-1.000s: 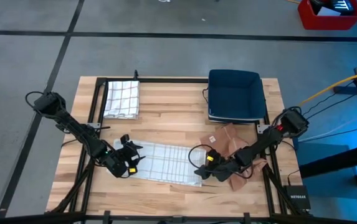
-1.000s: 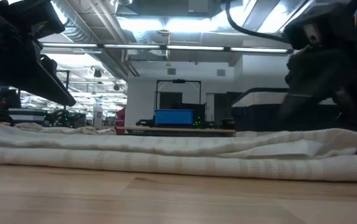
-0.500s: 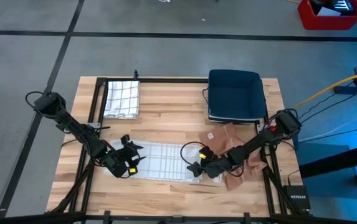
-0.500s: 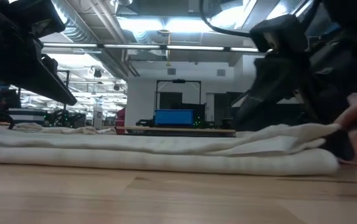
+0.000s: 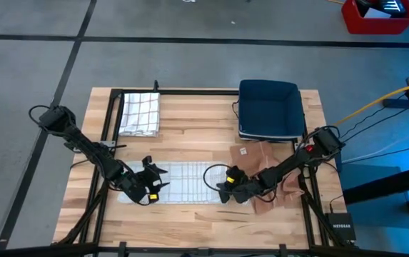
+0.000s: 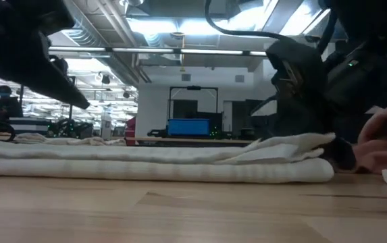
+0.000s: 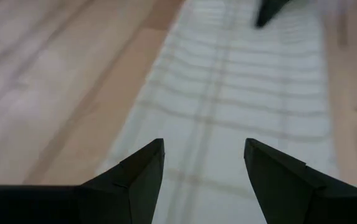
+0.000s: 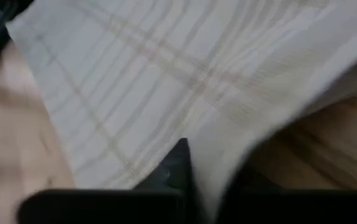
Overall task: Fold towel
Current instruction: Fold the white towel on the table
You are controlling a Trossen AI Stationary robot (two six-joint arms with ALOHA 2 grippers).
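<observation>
Surface: wooden slatted table (image 5: 190, 139) on a grey concrete floor, with a dark metal frame running along its far and left edges.
Room behind: low view looks level across the table into a workshop with bright ceiling lights, a blue box (image 6: 188, 127) and benches far off.
Towel being folded: white striped towel (image 5: 179, 184) lies flat near the front edge of the table, between the two grippers; in the low view (image 6: 152, 162) it shows as stacked layers, its right end lifted slightly.
Left gripper: left gripper (image 5: 149, 187) sits low over the towel's left end; the left wrist view shows its fingers (image 7: 142, 174) spread apart with cloth visible between them, nothing pinched.
Right gripper: right gripper (image 5: 223, 189) is at the towel's right end; the right wrist view shows cloth (image 8: 166, 81) bunched right at its fingers, which look clamped on the towel's edge.
Second towel: one folded checked towel (image 5: 140, 113) rests at the far left corner, well apart from the work.
Bin: one dark blue bin (image 5: 270, 108) stands at the far right.
Brown cloth: crumpled brown cloths (image 5: 268, 171) lie under the right arm, just beside the striped towel's right end, crowding that side.
Off the table: red box (image 5: 375, 16) on the floor at the far right; yellow cable (image 5: 375, 100) beside the table.
Count: two arms, two white towels, one bin.
</observation>
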